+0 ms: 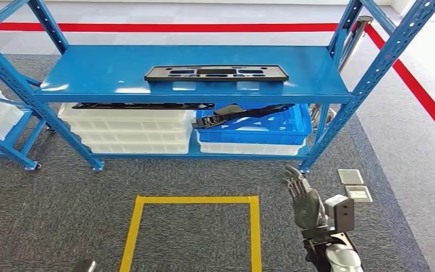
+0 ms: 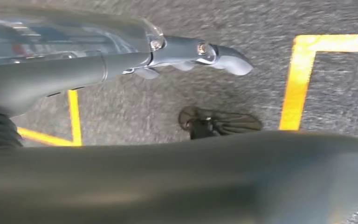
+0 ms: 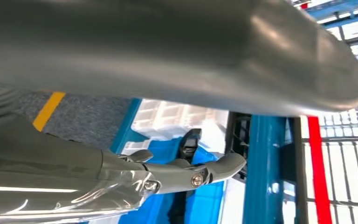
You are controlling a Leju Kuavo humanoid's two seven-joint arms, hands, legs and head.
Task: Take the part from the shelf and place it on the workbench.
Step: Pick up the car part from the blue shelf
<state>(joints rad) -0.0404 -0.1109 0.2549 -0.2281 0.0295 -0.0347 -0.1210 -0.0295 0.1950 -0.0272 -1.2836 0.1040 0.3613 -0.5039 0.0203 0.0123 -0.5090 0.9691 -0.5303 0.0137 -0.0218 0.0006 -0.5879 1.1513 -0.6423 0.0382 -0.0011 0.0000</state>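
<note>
You see a grey carpet floor with a yellow tape square marked on it in the lower middle of the frame. A red line runs across the top of the frame and down the right side. A blue metal shelf fills the upper half of the head view.

The part, a flat black panel with cut-outs, lies on the top board of the shelf, a little right of the middle. Its long axis runs left to right across the frame, parallel to the front edge of the shelf, and it lies flat.

On the lower level you see stacked white bins at the left and a blue bin at the right, with other long black parts lying on top of them. Two small floor plates are on the carpet at the lower right.

The right hand is raised in the lower right of the frame, fingers stretched and apart, holding nothing. The left hand hangs above the carpet near the yellow tape; its fingers are extended and nothing is in them.
</note>
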